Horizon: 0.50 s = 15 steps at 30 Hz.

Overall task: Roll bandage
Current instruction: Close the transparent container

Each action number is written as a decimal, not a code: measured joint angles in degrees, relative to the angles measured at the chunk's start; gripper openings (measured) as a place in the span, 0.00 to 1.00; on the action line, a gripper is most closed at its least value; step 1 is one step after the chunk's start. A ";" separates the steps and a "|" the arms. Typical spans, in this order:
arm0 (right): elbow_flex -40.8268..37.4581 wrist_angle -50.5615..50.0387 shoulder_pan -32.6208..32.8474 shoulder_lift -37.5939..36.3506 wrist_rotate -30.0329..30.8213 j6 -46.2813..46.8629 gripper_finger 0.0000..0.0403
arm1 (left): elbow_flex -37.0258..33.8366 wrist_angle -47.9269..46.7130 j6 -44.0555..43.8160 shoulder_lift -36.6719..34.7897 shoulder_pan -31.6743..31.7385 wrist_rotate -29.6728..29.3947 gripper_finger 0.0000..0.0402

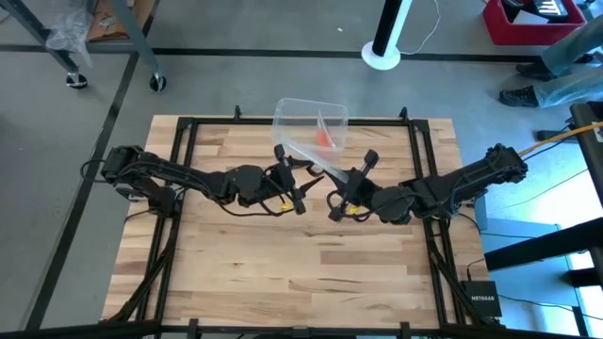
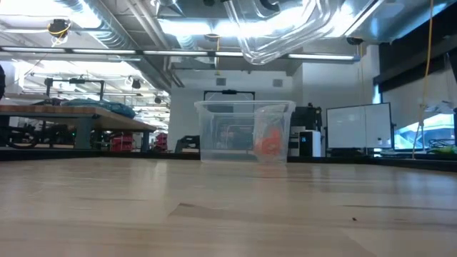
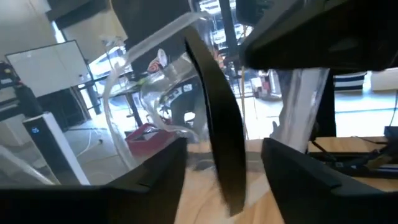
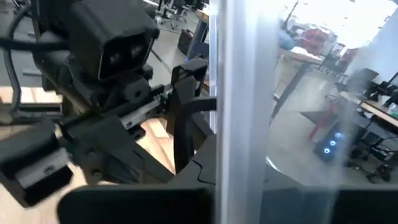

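Note:
The orange bandage [image 1: 323, 137] [image 2: 268, 143] lies inside a clear plastic box [image 1: 294, 121] [image 2: 214, 135] that stands at the table's far middle. The box's clear lid [image 2: 278, 32] [image 3: 146, 87] hangs in the air above the table's middle. My right gripper [image 1: 332, 188] [image 4: 239, 202] is shut on this lid. My left gripper [image 1: 303, 179] [image 3: 224, 152] is open, level and faces the right one. Its fingers stand on either side of the lid's dark handle [image 3: 221, 137], with a gap on each side. My right gripper pinches the clear lid by its rim [image 4: 239, 143] between its two fingers, coming at it about level from the table's right side. The lid is lifted clear of the table and the box and stands on edge, its dark handle toward my left gripper.
Bare wooden tabletop [image 1: 283, 273] stretches from the grippers to the near edge. A dark frame [image 1: 179, 188] runs round the table. Beyond the far edge the room holds benches, screens and a white post base [image 1: 382, 56].

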 joint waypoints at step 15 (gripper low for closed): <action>0.00 -1.68 0.98 -0.97 -0.59 -3.53 0.17 | 0.04 -1.99 5.71 -0.33 -0.82 -3.87 0.07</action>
